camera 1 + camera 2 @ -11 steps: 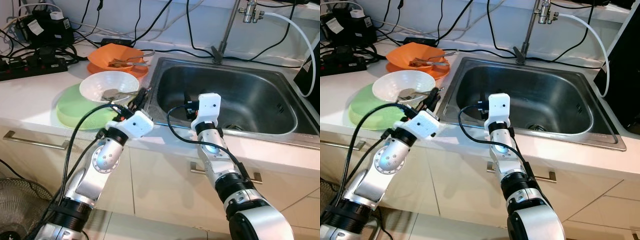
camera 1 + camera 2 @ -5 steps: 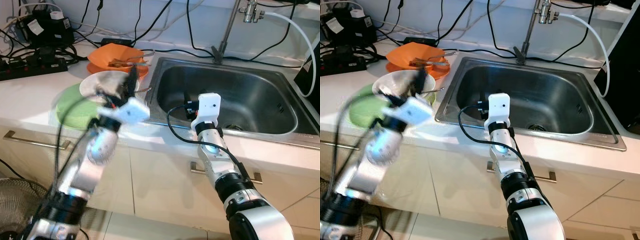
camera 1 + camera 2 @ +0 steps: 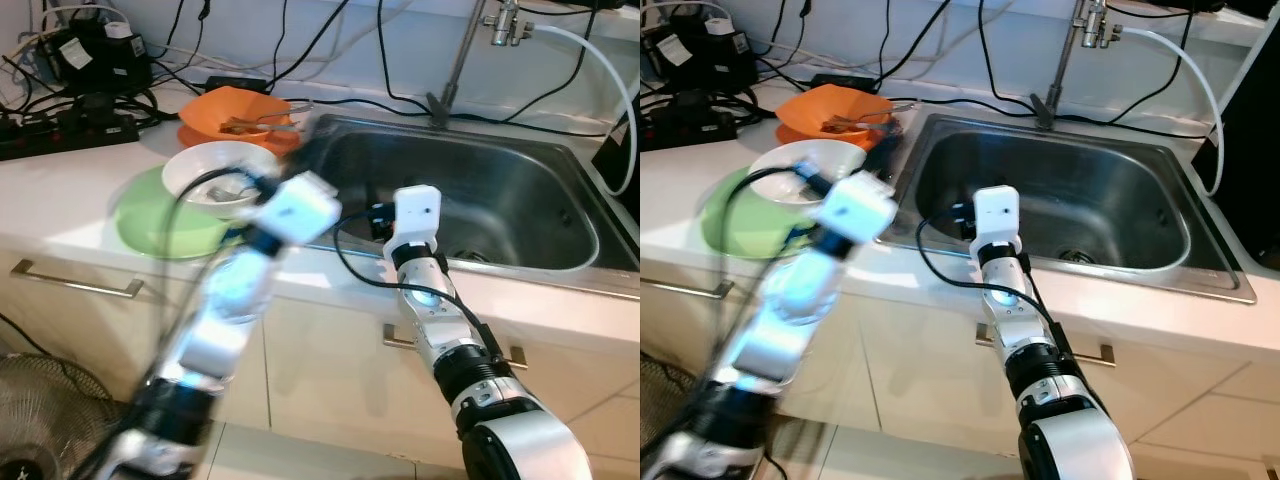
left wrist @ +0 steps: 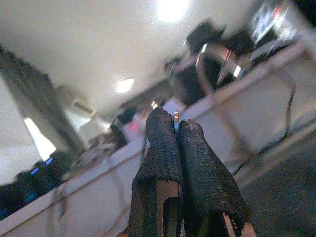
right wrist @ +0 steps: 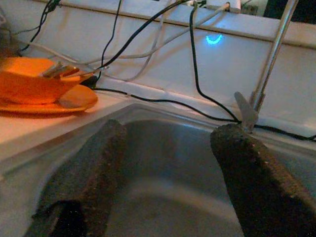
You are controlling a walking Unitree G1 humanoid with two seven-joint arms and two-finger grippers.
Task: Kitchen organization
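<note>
Dishes: a white bowl (image 3: pixel 218 176) sits on a green plate (image 3: pixel 165 222) on the surface (image 3: pixel 60 190), left of the sink (image 3: pixel 470 195); farther back an orange bowl (image 3: pixel 232 112) sits on an orange plate (image 5: pixel 74 101).
White bowl contents: a piece of metal cutlery (image 3: pixel 225 190), too blurred to name.
Orange bowl contents: forks (image 3: pixel 262 124) lying with their long axes left to right, handles reaching right over the rim toward the sink.
Sink: a steel basin with a drain (image 3: pixel 462 256) at its near side and a tap (image 3: pixel 452 62) at the far edge.
Left hand (image 4: pixel 175 129): fingers pressed together, a thin metal sliver showing between the tips; its arm is motion-blurred over the sink's near-left corner.
Right hand (image 5: pixel 168 163): fingers spread wide, nothing between them, held over the sink's near edge and pointing across the basin toward the far wall.
Far wall: black cables (image 3: pixel 330 40) and a power strip (image 3: pixel 60 130) at far left.
</note>
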